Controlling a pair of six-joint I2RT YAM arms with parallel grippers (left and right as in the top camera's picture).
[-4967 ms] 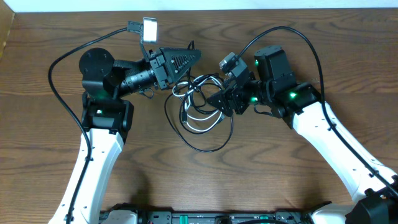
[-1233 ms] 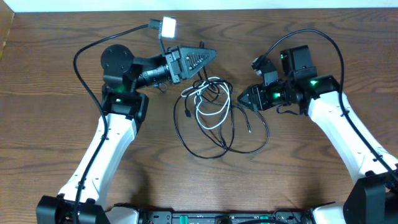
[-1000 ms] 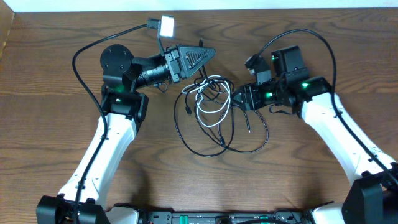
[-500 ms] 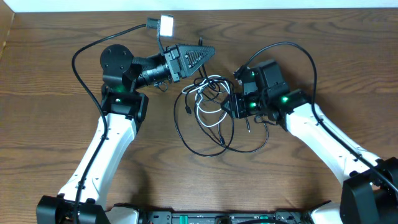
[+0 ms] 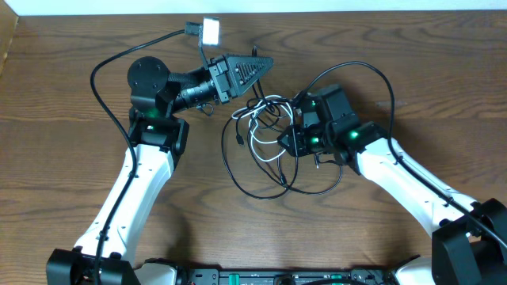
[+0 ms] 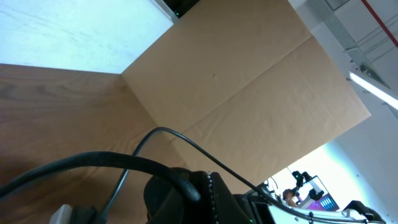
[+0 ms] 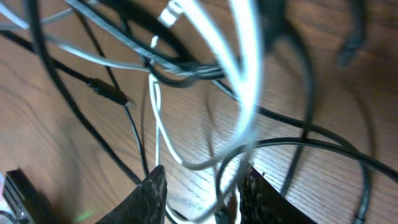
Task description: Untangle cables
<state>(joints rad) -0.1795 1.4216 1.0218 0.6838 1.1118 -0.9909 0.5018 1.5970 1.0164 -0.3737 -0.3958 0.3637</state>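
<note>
Cables (image 5: 268,119) in loose tangled loops hanging above table (image 5: 63,158) from shut left gripper (image 5: 260,65) at far edge; right gripper (image 7: 202,186), fingers (image 7: 152,186) apart astride white and black strands at tangle's right edge.

Robot lab setup, pretty clearly.
Wood-grain desk (image 5: 47,158) with a cardboard panel (image 6: 249,81) along one side, strip light (image 6: 373,82) up top, a lit screen (image 6: 314,190) way in the back.
</note>
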